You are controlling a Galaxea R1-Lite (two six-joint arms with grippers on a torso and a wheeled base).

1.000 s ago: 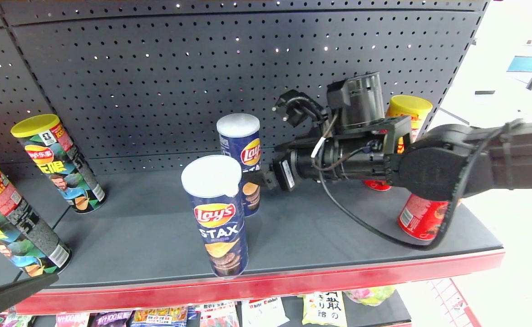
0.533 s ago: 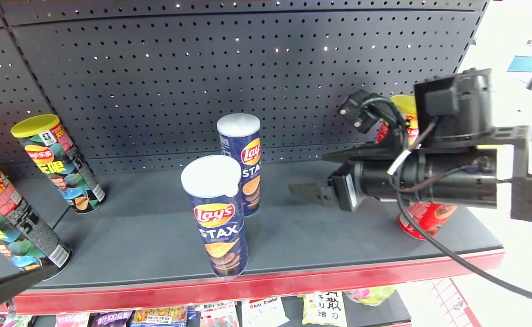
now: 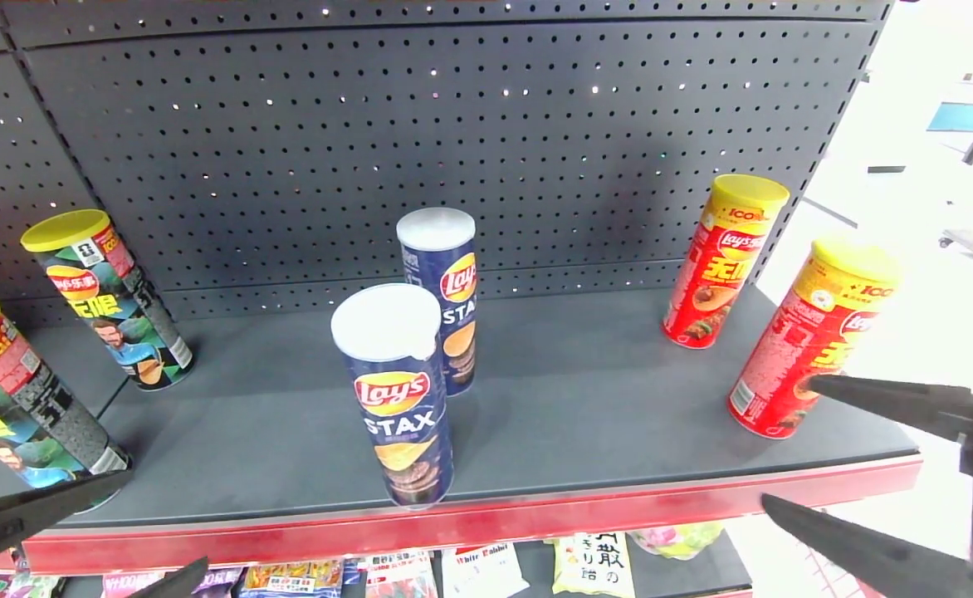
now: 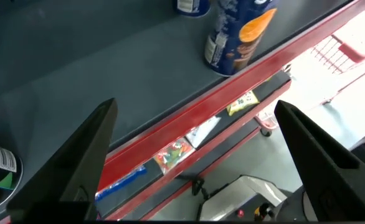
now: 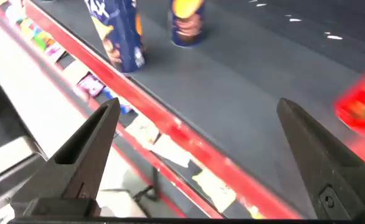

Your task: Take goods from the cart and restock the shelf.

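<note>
Judging by the shelf [image 3: 586, 390], restocking looks partly done: the rear blue can [image 3: 441, 282] stands upright just behind the front blue can [image 3: 399, 399] mid-shelf, with room left for more goods. The right claw [image 3: 788, 440] hangs released and empty off the front right corner, near a red can [image 3: 810, 332] and well apart from both blue ones. The left claw [image 3: 163, 520] gapes empty at the front left.

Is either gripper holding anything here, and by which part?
Nothing is held: the left gripper and right gripper are both open and empty, in front of the shelf.
</note>
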